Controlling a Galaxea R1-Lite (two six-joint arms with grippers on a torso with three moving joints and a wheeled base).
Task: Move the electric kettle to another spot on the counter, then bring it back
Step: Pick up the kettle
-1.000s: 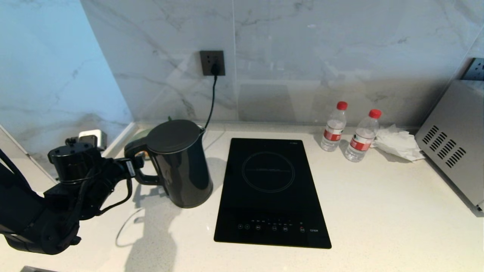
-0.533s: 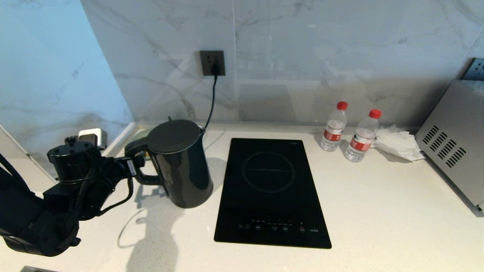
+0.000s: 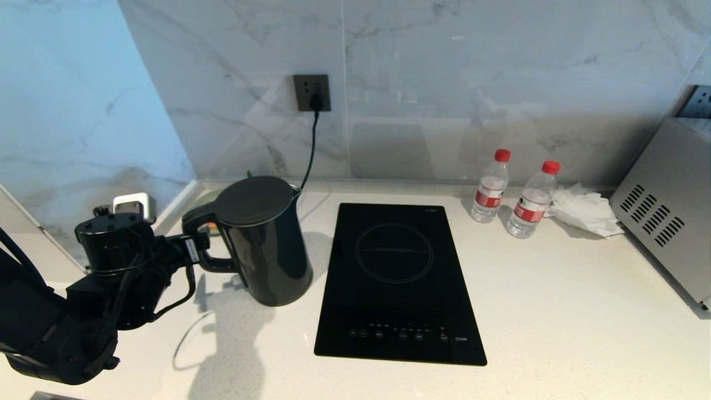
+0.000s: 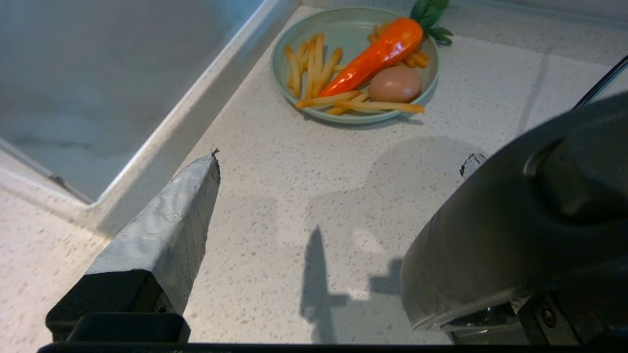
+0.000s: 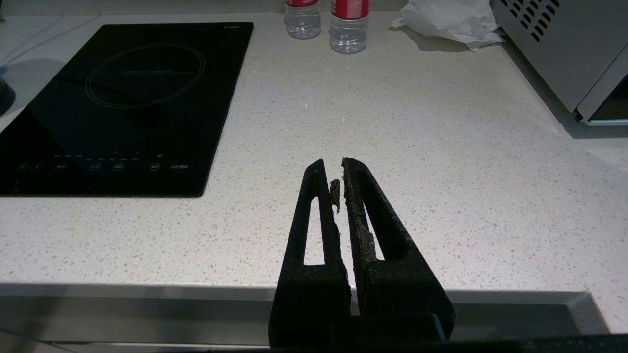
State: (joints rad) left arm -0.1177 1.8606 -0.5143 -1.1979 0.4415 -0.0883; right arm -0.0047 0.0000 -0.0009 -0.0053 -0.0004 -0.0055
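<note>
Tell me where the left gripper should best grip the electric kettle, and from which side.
Likely the loop handle, approached from the robot's left. The electric kettle stands upright with that handle toward the open left gripper; its wide glossy body looks harder to clamp.

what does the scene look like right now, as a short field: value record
kettle: electric kettle upright on the counter, handle facing the left gripper
left gripper: left gripper open, at the kettle handle, not closed on it
right gripper: right gripper shut, empty, over the counter's front edge
hob: induction hob right of the kettle
behind kettle: green plate of toy food
back right: two water bottles, crumpled tissue
</note>
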